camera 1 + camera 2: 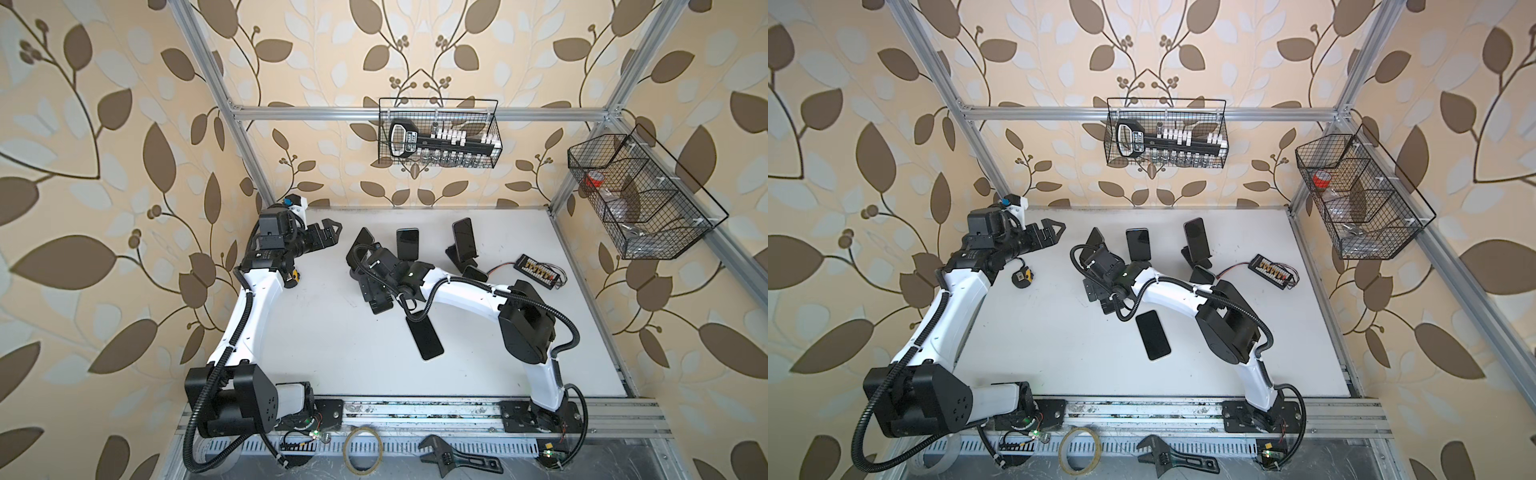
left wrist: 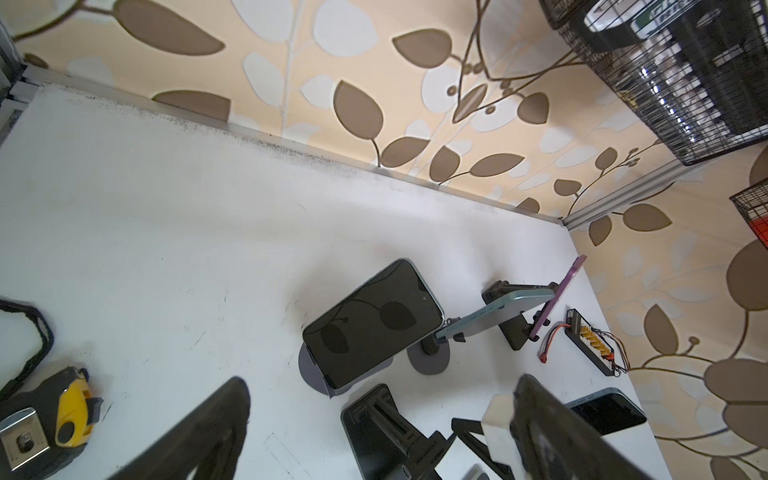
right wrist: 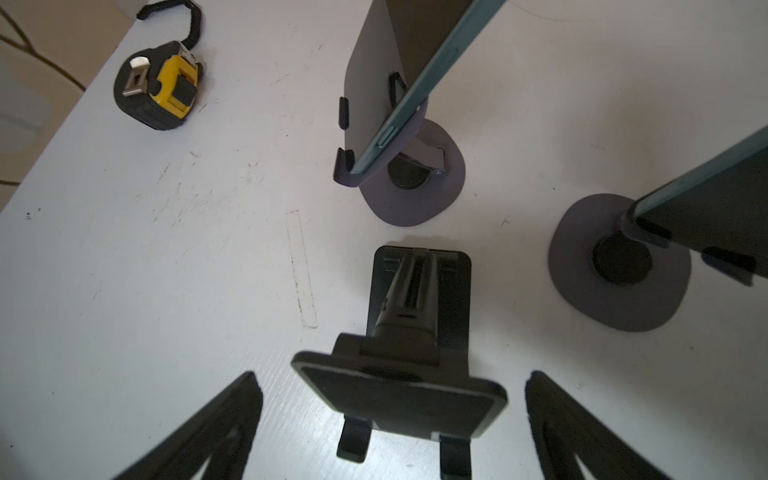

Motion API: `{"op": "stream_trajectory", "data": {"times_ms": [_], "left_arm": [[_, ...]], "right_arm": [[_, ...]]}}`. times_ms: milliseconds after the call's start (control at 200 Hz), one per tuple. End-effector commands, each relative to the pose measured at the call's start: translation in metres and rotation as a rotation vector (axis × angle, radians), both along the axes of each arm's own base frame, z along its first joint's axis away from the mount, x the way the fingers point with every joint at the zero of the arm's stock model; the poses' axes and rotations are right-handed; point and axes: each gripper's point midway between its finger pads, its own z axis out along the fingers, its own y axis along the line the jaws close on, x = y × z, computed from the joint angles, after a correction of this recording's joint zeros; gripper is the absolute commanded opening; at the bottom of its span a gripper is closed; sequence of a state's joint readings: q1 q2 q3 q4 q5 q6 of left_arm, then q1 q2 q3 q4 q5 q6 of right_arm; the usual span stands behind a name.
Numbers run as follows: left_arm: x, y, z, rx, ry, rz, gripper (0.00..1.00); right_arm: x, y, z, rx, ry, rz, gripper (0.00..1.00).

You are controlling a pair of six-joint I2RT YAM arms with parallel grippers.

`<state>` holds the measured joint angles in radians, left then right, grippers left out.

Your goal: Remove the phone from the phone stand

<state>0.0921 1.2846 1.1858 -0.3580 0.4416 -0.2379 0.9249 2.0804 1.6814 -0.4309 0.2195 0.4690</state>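
Note:
A dark phone (image 1: 424,336) (image 1: 1153,334) lies flat on the white table beside my right forearm. My right gripper (image 3: 392,376) is open and points down over an empty black phone stand (image 3: 415,299), one finger on each side of its plate and neither touching it. In both top views this gripper is mostly hidden under its wrist. Three more phones (image 1: 361,245) (image 1: 407,243) (image 1: 464,239) lean on stands at the back. My left gripper (image 1: 332,235) (image 2: 380,382) hangs open and empty at the back left, apart from the nearest phone on its grey stand (image 2: 374,324).
A yellow tape measure (image 1: 292,279) (image 3: 160,85) sits at the left. A small connector board with wires (image 1: 536,266) lies at the right. Wire baskets (image 1: 438,133) (image 1: 640,199) hang on the frame. A wrench (image 1: 457,457) and a tape ring (image 1: 365,449) lie past the front rail.

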Motion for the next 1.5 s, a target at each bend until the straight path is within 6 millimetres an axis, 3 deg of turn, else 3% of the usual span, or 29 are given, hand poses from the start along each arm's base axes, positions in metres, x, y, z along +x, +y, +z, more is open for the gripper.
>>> {"op": "stream_trajectory", "data": {"times_ms": [0,260,545,725,1100,1495], "left_arm": [[-0.006,-0.009,0.001,-0.016,0.006,-0.041,0.99],[-0.006,-0.012,0.001,-0.032,0.007,-0.052,0.99],[-0.006,-0.013,0.001,-0.041,0.009,-0.054,0.99],[-0.006,-0.012,0.003,-0.041,0.005,-0.053,0.99],[-0.007,-0.003,0.01,-0.044,-0.011,-0.035,0.99],[-0.012,0.045,0.03,-0.029,-0.057,0.091,0.99]], "right_arm": [[0.005,0.0,-0.003,-0.044,-0.017,-0.009,0.99],[0.008,0.003,-0.014,-0.053,-0.003,-0.006,0.87],[0.01,0.007,-0.011,-0.038,-0.002,-0.002,0.72],[0.003,0.017,-0.012,-0.003,0.016,0.017,0.68],[-0.011,0.06,-0.011,0.051,0.012,0.081,0.68],[-0.017,0.115,-0.015,0.119,0.005,0.151,0.68]]}}
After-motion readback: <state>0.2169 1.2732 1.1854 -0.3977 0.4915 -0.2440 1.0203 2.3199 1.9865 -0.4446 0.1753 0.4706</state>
